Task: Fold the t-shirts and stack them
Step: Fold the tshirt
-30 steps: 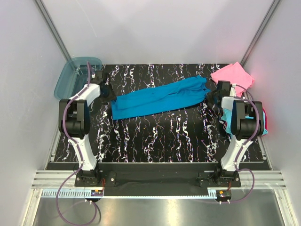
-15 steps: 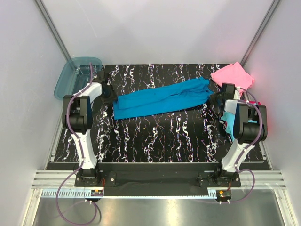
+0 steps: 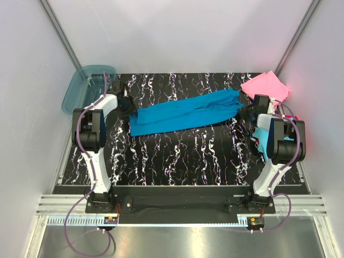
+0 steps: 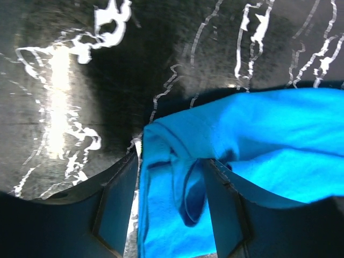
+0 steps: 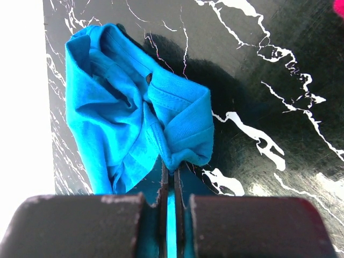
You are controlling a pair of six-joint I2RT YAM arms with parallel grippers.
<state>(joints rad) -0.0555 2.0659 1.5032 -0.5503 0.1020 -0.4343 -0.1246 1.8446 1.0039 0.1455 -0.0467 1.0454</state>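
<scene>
where table (image 3: 177, 156) ends far L: blue tub (image 3: 86, 86), beside L arm
L gripper (image 3: 124, 105): at L end of teal t-shirt (image 3: 183, 112); fingers (image 4: 115, 204) spread apart, bunched cloth end lying btwn them
teal t-shirt: pulled into long band across far half of table, R end farther back than L
R gripper (image 3: 246, 112): fingers closed tight on shirt's R end, cloth edge in the slit
pink t-shirt (image 3: 265, 87): folded, far R corner, just behind R gripper
</scene>
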